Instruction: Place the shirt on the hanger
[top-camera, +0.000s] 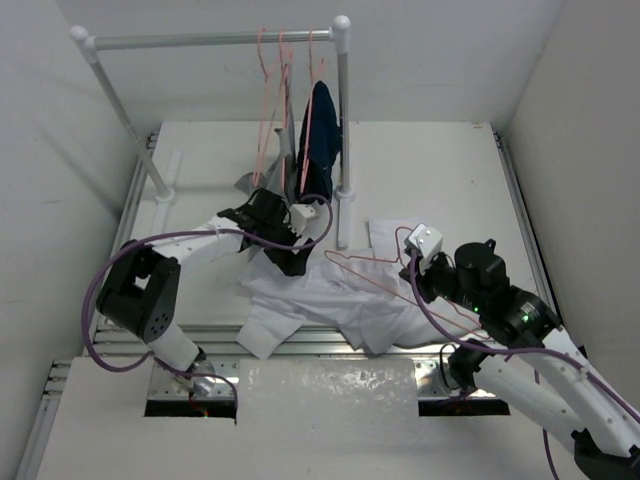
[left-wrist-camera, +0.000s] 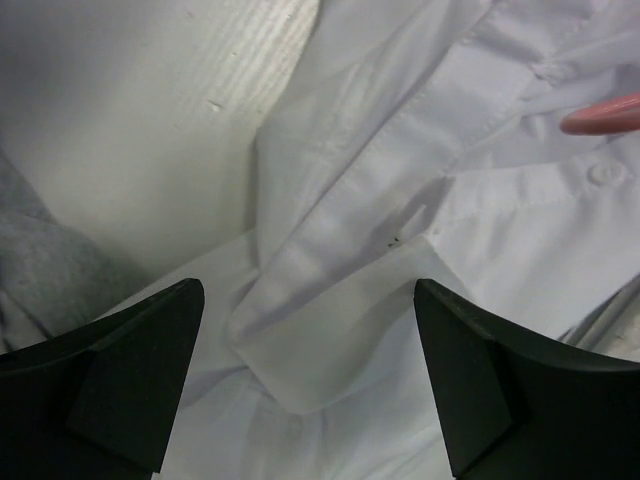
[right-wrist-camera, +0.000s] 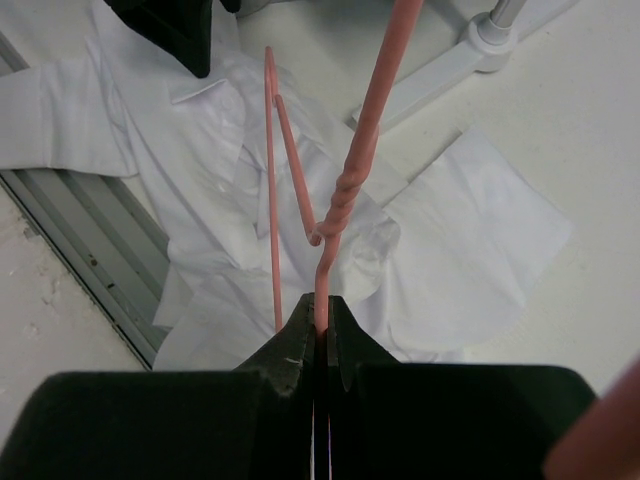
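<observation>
Jaws: left gripper (left-wrist-camera: 305, 300) wide and empty above the shirt (left-wrist-camera: 520, 230) collar (left-wrist-camera: 330, 250); right gripper (right-wrist-camera: 318, 310) pinched on the hanger (right-wrist-camera: 345, 190).
I'd grab one collar layer only.

Bare table (top-camera: 440, 170) rt of rack post (top-camera: 343, 130) is passable; nr shirt (top-camera: 330, 300) collar, that post, hung navy garment (top-camera: 322, 125) & left gripper (top-camera: 288, 258) crowd the way in.

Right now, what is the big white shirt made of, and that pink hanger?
The shirt looks like thin woven cloth, maybe cotton. It is matte white, with soft folds and sharp creases. The hanger looks like metal wire with a smooth salmon-pink coating. It is very thin and twisted around itself at the neck.
</observation>
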